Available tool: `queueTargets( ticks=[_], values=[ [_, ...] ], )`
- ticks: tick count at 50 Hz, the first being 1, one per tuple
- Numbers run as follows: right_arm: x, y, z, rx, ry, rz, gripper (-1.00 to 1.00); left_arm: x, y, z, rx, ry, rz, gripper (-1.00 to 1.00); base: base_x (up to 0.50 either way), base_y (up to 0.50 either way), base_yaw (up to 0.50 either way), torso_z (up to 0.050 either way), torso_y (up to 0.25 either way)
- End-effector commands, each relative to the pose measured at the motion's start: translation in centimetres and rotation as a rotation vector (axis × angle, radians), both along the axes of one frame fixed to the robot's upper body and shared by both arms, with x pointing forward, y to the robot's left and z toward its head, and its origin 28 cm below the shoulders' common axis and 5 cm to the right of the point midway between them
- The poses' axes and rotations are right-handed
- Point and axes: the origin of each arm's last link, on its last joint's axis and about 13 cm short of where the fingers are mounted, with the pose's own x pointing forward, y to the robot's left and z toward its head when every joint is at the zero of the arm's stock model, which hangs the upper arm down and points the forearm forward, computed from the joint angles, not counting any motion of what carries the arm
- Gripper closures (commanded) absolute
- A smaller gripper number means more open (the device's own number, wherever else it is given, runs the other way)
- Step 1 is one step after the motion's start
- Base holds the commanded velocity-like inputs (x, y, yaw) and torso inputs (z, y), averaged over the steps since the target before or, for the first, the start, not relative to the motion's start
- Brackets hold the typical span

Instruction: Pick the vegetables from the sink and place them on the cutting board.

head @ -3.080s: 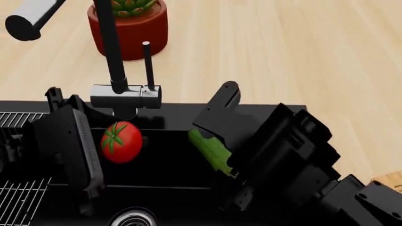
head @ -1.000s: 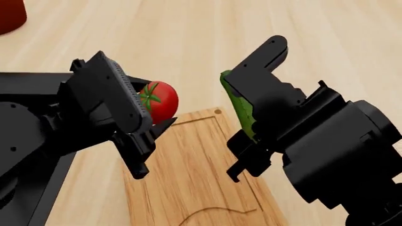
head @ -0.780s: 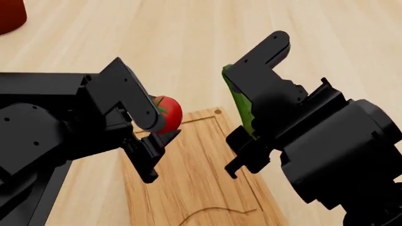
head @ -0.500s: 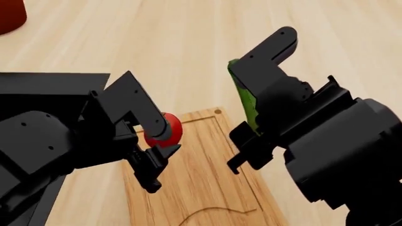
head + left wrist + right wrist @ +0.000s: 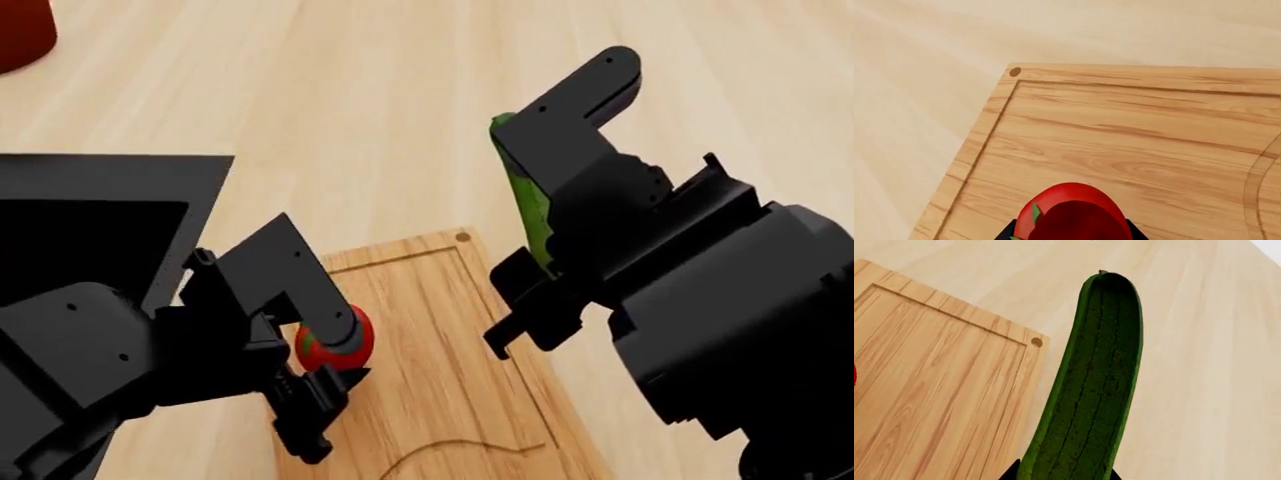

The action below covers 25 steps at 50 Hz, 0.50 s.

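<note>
My left gripper (image 5: 324,352) is shut on the red tomato (image 5: 334,342) and holds it low over the far-left part of the light-brown cutting board (image 5: 427,350). The left wrist view has the tomato (image 5: 1073,214) between the jaws, just above the board (image 5: 1134,145). The right gripper (image 5: 554,225) is shut on the dark-green cucumber (image 5: 522,200), held up in the air over the board's right edge. In the right wrist view the cucumber (image 5: 1089,390) stretches away from the jaws above the board (image 5: 934,390) and countertop. The black sink (image 5: 94,210) lies at left.
A red vessel (image 5: 24,28) shows at the far left corner. Pale wood countertop (image 5: 400,90) surrounds the board. The board's corner hole (image 5: 463,237) marks its far right corner.
My left gripper has come down and toward me with the tomato, from above the board's far left corner to low over its surface. The right gripper drifted slightly up and right with the cucumber.
</note>
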Motion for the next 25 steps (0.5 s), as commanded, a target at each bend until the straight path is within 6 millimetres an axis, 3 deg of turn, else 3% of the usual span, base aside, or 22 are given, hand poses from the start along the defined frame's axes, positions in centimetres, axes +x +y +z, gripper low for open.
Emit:
queueTargets(
  ticks=[1, 15, 16, 25],
  values=[
    [0.08, -0.10, 0.35, -0.001, -0.022, -0.006, 1.00, -0.39, 0.19, -0.87, 0.015, 0.036, 0.003, 1.00, 0.00, 0.00, 0.00, 0.000, 0.000],
    [0.12, -0.15, 0.08, 0.004, -0.020, -0.008, 1.00, -0.68, 0.45, -1.32, 0.041, 0.048, -0.009, 1.00, 0.00, 0.00, 0.00, 0.000, 0.000],
    [0.13, -0.14, 0.09, 0.005, -0.021, -0.008, 1.00, -0.68, 0.45, -1.32, 0.041, 0.048, -0.009, -1.00, 0.00, 0.00, 0.00, 0.000, 0.000],
    [-0.01, -0.21, 0.21, 0.006, -0.022, -0.010, 1.00, -0.53, 0.39, -0.91, 0.036, 0.022, -0.012, -1.00, 0.00, 0.00, 0.00, 0.000, 0.000]
  ],
)
